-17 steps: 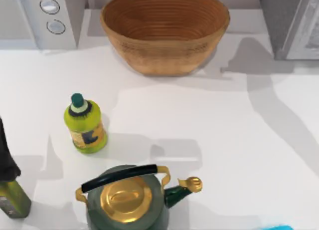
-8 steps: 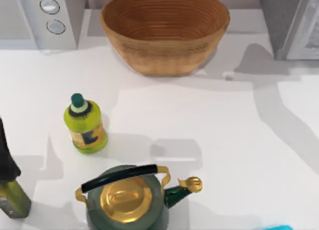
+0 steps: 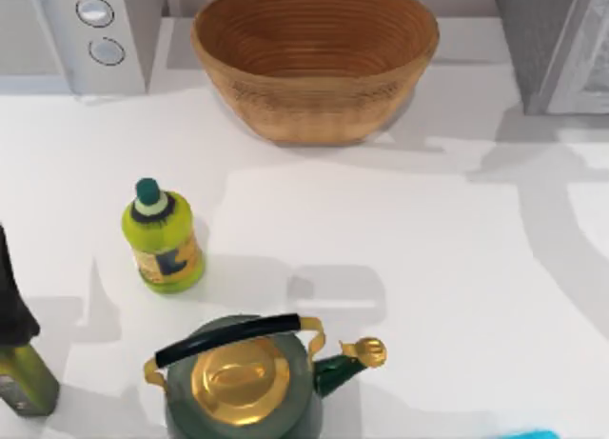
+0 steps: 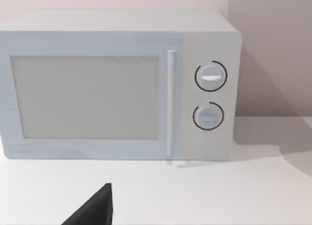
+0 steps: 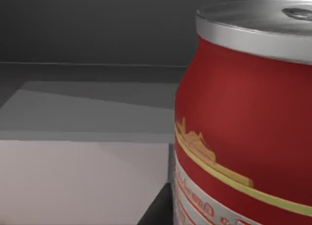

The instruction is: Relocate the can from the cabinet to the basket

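Close before the right tool's camera in front of the dark cabinet looms the can; whether that tool grips it I cannot tell; a loose hold could drop it short of the basket.

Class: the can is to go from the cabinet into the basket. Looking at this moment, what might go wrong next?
1. The can is very close to the right wrist camera in front of the dark cabinet; a clumsy approach might tip it.
2. On the way to the basket, the can might clip the cabinet's edge or the basket's tall rim.
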